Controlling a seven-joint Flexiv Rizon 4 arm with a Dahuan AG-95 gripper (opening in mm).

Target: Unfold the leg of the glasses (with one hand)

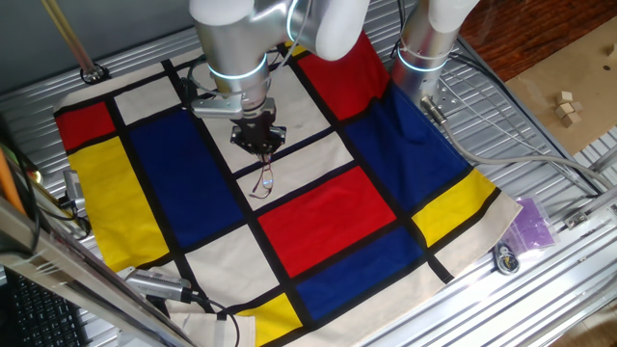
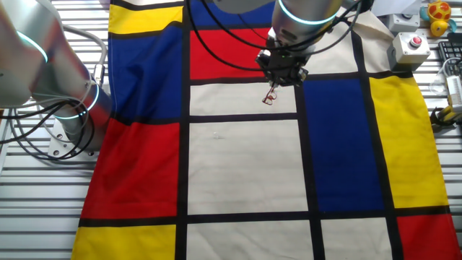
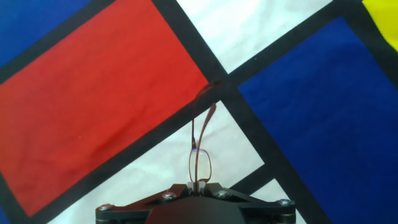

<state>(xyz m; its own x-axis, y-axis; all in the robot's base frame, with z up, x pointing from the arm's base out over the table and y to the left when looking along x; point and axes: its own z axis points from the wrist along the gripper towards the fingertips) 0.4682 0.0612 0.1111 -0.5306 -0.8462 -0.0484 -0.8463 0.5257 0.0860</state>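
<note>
Reddish-brown wire glasses (image 3: 200, 163) hung just below the gripper (image 3: 200, 184) in the hand view, pinched at the frame by the jaws, which were clenched on them. One leg (image 3: 209, 119) reached away from the gripper toward the black crossing of the checked cloth (image 3: 93, 93), its tip over the stripe beside the red square. In one fixed view the glasses (image 1: 263, 179) dangled under the gripper (image 1: 257, 145) above a cream square; whether they touched the cloth could not be told. Beyond the cloth's edge, the ribbed metal counter (image 1: 540, 125) carried grey cables (image 1: 501, 145).
</note>
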